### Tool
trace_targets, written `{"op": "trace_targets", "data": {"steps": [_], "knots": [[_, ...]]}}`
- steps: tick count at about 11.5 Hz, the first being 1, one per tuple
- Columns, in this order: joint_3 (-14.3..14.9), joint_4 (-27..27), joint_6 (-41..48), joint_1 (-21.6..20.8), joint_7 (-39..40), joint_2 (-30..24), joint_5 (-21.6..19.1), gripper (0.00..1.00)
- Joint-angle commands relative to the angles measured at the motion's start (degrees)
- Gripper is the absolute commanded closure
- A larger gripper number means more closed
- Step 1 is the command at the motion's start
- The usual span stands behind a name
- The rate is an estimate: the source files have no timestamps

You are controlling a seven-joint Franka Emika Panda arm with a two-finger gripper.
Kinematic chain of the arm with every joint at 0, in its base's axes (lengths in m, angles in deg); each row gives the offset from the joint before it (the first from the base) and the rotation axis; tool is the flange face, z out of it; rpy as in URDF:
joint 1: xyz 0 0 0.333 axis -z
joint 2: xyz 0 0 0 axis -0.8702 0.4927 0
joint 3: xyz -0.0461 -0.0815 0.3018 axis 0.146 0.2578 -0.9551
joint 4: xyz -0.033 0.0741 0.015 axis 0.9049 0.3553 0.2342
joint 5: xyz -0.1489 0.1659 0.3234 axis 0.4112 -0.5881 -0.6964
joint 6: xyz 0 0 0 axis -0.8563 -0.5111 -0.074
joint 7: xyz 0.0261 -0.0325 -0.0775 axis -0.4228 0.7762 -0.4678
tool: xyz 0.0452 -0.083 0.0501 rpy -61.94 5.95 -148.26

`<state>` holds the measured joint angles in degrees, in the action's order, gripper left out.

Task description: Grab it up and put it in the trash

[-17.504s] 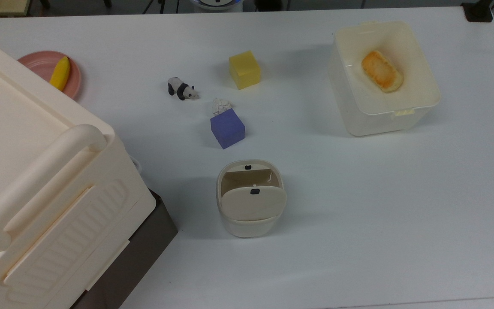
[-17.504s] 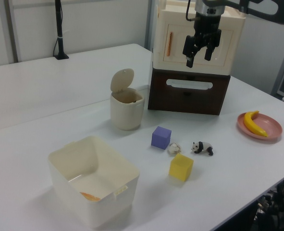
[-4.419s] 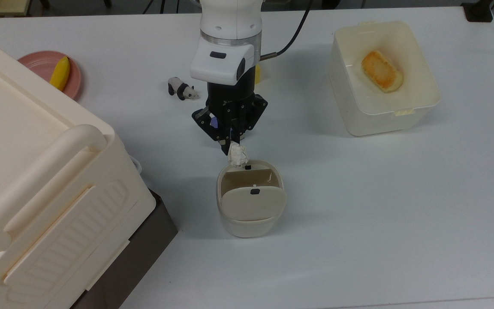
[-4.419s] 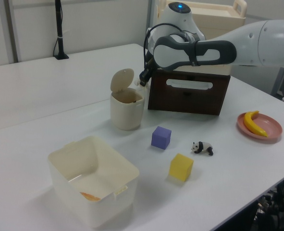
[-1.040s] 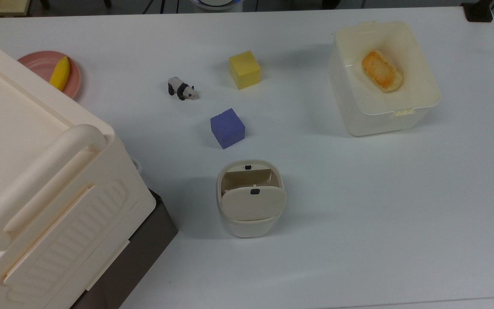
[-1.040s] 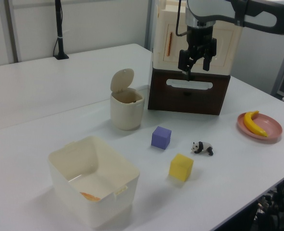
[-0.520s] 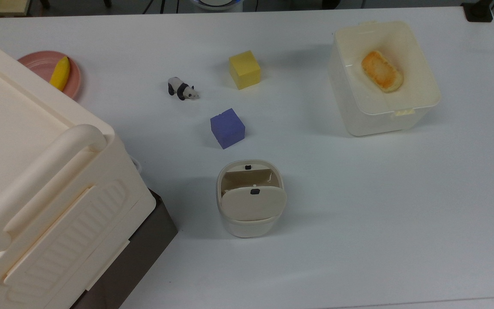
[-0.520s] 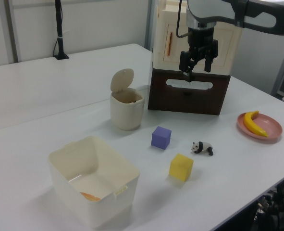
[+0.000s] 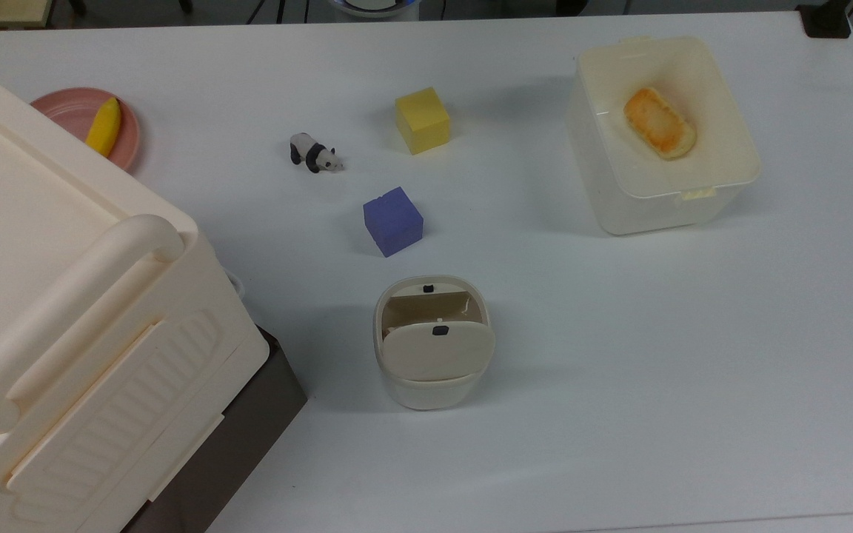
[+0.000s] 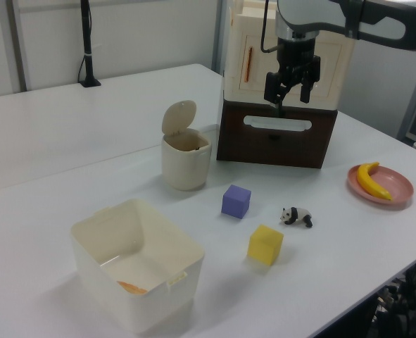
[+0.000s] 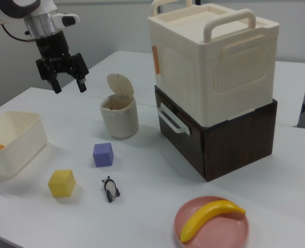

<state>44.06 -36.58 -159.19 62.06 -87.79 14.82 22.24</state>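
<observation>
my pincer [image 11: 67,81] hangs wide and empty high above the desk [image 9: 619,355]. no paper wad lies on the desk; a pale scrap inside the bin [image 9: 432,342] is probably it, so the job looks done.

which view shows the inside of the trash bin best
The top view: it looks down past the raised lid into the trash bin. The left view and right view show mainly its outer wall, rim and upright lid.

No lettering, label, brand or number could be read anywhere in these views. The trash [image 9: 432,385] bore only small black dots, which spelled nothing
</observation>
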Motion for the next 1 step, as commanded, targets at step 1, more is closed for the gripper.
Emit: {"op": "trace_targets", "data": {"steps": [1], "knots": [[0.36,-1.05,-1.5,1.32,3.94,-1.36,-1.46,0.0]]}}
